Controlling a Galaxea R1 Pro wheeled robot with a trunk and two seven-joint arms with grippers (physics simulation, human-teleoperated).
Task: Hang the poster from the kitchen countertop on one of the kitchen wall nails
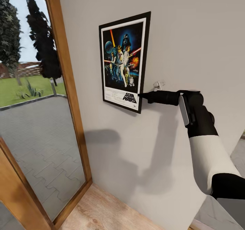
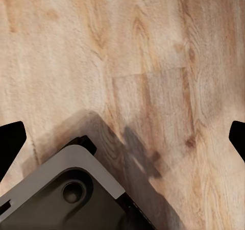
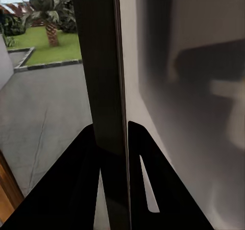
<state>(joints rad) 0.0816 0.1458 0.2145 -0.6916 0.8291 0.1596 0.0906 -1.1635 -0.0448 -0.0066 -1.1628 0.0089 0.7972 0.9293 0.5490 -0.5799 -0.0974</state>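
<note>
Black-framed poster [image 1: 124,61] just off grey wall [image 1: 190,36], tilted. My right gripper [image 1: 141,95] pinches its lower right edge (thin, stiff, light). Left gripper [image 2: 122,138] spread, empty, over wood floor [image 2: 153,46].

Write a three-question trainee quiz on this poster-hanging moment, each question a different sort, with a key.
1. True or false: the right gripper is clamped on the lower right edge of the poster.
2. Multiple choice: the left gripper points down at A) the wooden floor B) a sink C) a window.
3. Fill in: in the head view, the poster is held up just off the pale ____, beside the wood-framed glass door.

Key: 1 true: in the right wrist view both fingers pinch the thin dark edge. 2 A, with jaws apart and nothing between them. 3 wall.
</note>
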